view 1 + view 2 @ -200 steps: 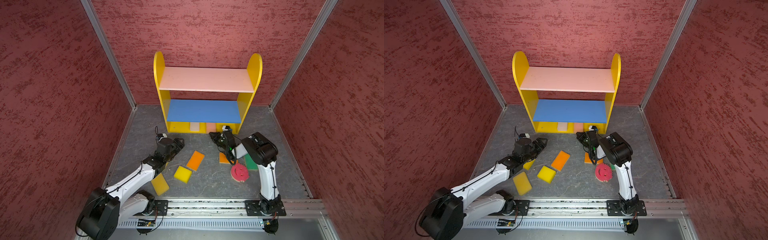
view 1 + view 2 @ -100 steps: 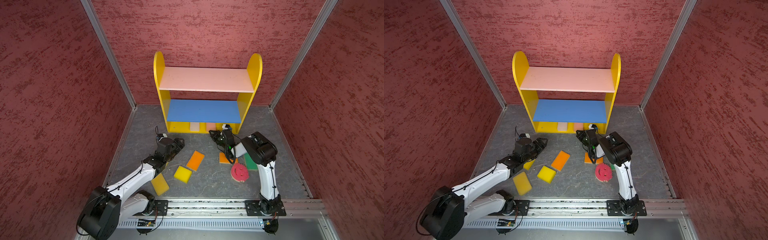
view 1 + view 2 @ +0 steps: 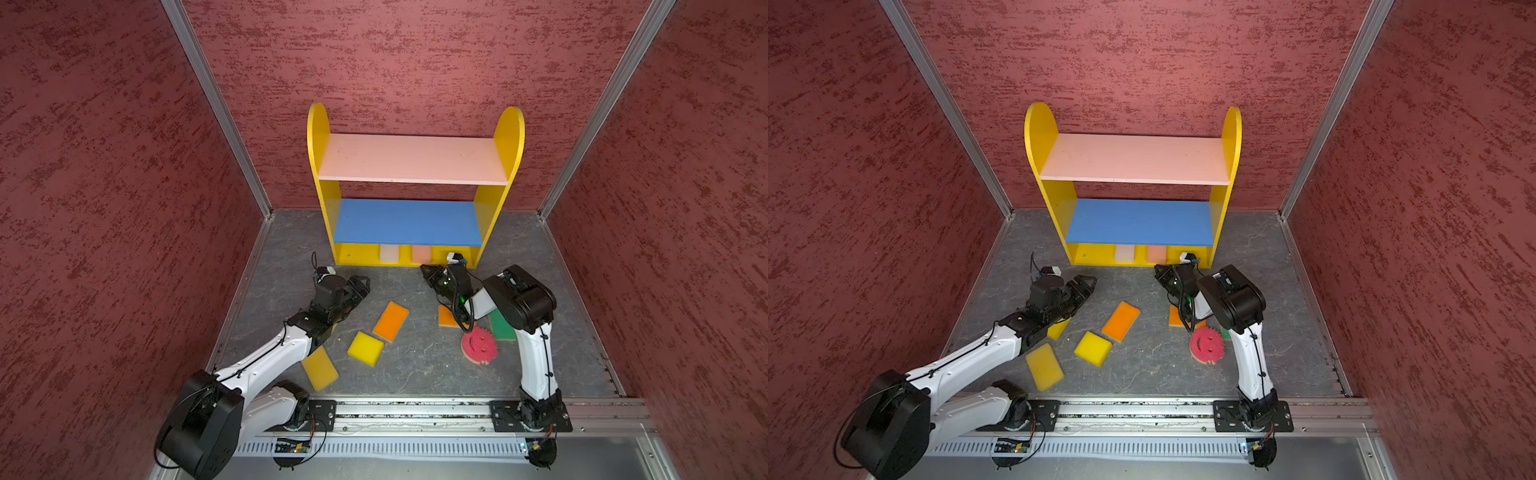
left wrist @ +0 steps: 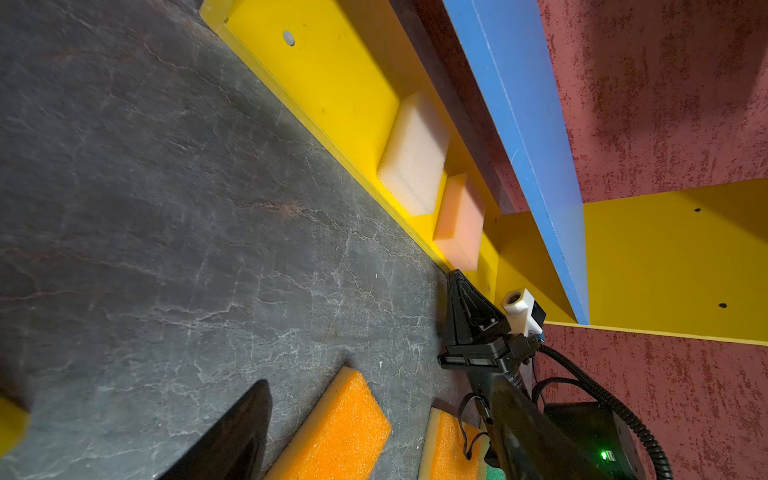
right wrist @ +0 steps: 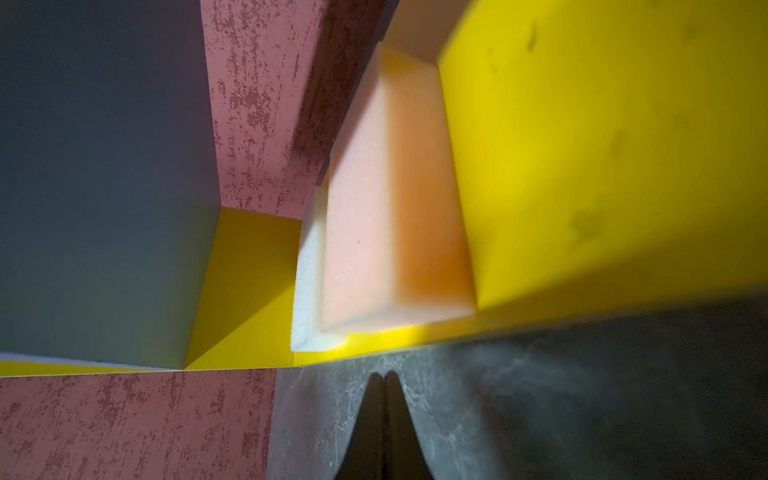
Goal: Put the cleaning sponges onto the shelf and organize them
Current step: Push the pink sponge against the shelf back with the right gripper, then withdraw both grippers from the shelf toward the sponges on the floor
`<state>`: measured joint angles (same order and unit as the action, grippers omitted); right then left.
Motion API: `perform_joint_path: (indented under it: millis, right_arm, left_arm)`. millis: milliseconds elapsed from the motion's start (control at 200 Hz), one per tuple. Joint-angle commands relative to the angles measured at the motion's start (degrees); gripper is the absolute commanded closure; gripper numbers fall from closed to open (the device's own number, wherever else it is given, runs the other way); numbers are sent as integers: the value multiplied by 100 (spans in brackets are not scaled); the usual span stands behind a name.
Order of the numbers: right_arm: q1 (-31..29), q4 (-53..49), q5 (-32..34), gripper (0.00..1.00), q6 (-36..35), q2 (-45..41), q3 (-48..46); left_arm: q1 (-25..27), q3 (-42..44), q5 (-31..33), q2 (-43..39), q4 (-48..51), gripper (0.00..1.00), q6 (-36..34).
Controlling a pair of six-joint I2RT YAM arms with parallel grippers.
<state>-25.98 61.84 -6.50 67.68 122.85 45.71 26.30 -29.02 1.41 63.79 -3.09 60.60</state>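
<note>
Left wrist view has the cream foam block sponge point(image 4: 415, 153) and the peach foam block sponge point(image 4: 459, 220) standing next to each other on the yellow bottom board of the little three-tier shelf point(image 4: 332, 70). Others lie out on the grey floor point(image 3: 415, 374) in a top view: orange rectangle sponge point(image 3: 390, 321), yellow square sponge point(image 3: 365, 348), round pink smiley sponge point(image 3: 479, 345). Right gripper point(image 4: 456, 276) is pinched together, empty, tip just beside the peach one. Left gripper point(image 3: 362, 283) is spread apart, holding nothing.
</note>
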Motion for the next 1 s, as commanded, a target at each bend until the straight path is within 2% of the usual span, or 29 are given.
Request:
perform_joint_path:
  millis: [0,135,416,661,766,862,992]
  right_arm:
    - [36,-96,-24,100,-115,-441,-241]
    - [73,-343,113,100,-220,-953,-559]
    - [124,-375,1008,100,-108,-1515,-1071]
    - [149,-472,959,99,-199,-1815,-1222]
    - [151,-1095,675,96,-537,-2209,-1211]
    - [97,-2060,420,90,-1069,-2678,-1138]
    - [-228,-3665,617,83,-1998,-3448,-973]
  left_arm:
    - [-19,25,-44,38,-95,18,-68]
    - [17,24,-36,-21,-71,18,-68]
    - [103,20,91,-280,138,18,-83]
    - [60,-25,164,-467,376,18,-159]
    - [7,-73,172,-572,555,17,-236]
    - [-43,-111,210,-687,798,17,-307]
    - [-137,-123,263,-875,1199,22,-420]
